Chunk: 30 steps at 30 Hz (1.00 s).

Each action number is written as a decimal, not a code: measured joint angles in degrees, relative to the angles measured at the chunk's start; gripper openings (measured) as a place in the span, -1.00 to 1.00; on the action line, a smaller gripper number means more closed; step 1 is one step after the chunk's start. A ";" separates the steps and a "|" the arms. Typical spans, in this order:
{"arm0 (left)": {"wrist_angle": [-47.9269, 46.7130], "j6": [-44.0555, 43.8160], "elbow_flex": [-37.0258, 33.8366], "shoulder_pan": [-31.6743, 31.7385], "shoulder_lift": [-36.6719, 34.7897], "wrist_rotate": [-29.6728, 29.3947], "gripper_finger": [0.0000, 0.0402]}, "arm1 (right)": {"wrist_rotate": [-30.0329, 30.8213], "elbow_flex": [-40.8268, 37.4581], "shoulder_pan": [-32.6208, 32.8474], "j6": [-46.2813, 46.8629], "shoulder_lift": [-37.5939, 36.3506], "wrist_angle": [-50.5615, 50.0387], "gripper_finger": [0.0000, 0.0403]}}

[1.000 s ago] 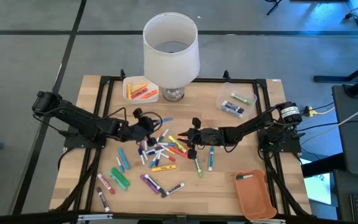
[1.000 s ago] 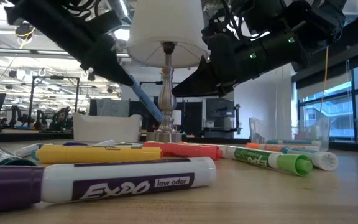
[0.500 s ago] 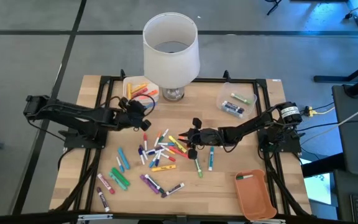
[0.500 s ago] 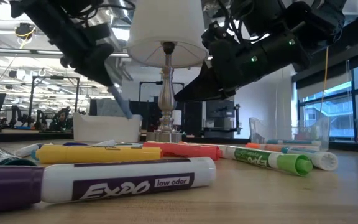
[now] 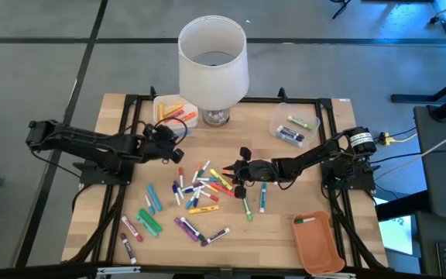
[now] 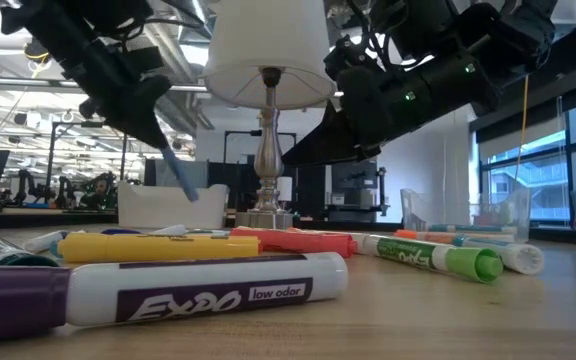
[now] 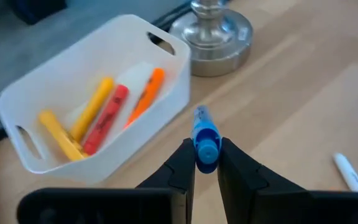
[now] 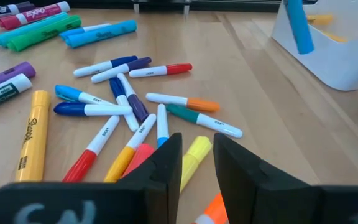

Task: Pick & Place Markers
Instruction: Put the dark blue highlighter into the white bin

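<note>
I have the left gripper point(image 7: 206, 163) clamped on a blue marker point(image 7: 205, 138). At ten o'clock from it sits a white bin point(image 7: 98, 99) holding yellow, red and orange markers point(image 7: 107, 112); a lamp base point(image 7: 215, 37) stands at twelve.

Even, bright indoor light; shadows stay soft. In the low view the nearest marker point(image 6: 193, 292) is sharp, the room behind blurred.

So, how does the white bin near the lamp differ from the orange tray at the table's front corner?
The white bin is deep, with handle cutouts, and holds several orange, yellow and red markers; the orange tray is shallow and holds one marker. The left gripper, shut on a blue marker, is beside the bin; no gripper is near the tray. Both are open-topped containers.
</note>
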 joint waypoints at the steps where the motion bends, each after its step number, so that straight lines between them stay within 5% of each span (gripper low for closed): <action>1: 0.00 0.00 -0.02 0.09 0.00 -0.75 -0.77 | -0.03 -0.01 0.00 0.00 0.00 -0.03 -0.54; 30: -5.21 5.72 -0.07 8.98 -3.13 -1.97 -0.74 | 0.68 -0.01 0.00 0.90 0.00 1.97 -0.54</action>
